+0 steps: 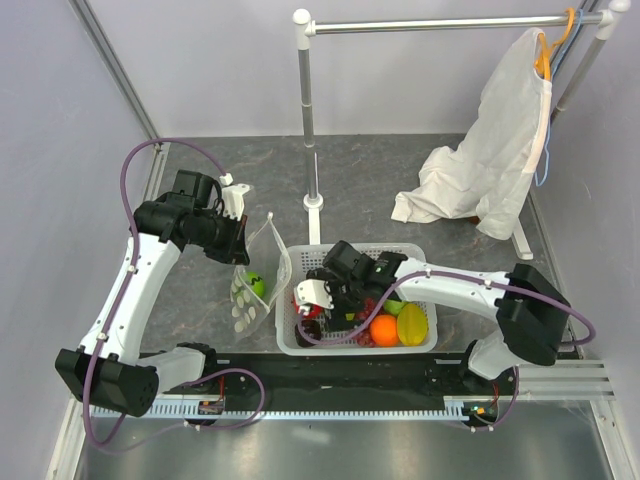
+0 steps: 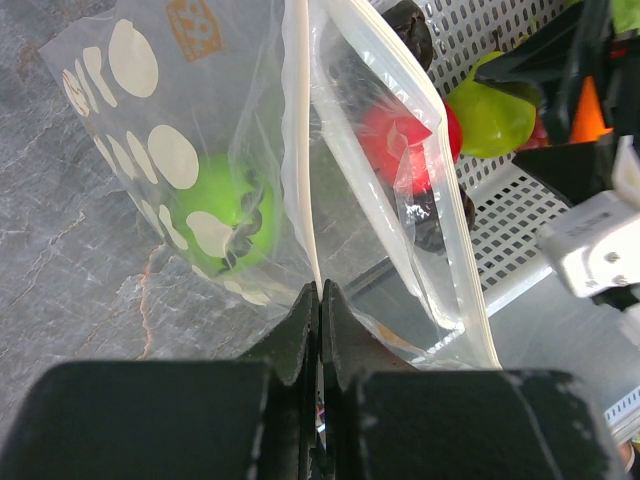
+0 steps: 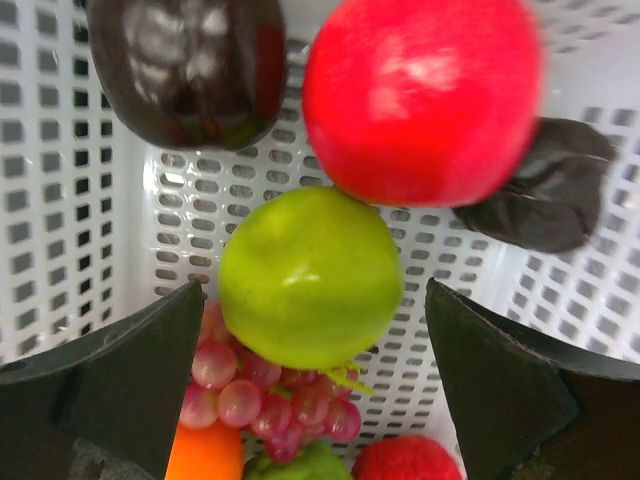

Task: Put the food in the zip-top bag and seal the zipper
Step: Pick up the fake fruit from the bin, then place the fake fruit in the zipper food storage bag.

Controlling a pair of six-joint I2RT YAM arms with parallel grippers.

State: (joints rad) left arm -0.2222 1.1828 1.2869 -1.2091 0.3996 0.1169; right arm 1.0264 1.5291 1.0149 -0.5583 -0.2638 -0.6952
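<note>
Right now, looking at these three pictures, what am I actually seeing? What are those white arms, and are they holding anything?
They are two robot arms bolted to a table. One picture looks down from above; the other two come from cameras on each wrist. The left claw is shut on the edge of the zip-top bag, a clear dotted pouch, holding it up with a green fruit already inside. The right claw is wide open, holding nothing, poised around a green apple in the white basket, beside a red apple, grapes and dark pieces. A white garment hangs from a rack behind.
</note>
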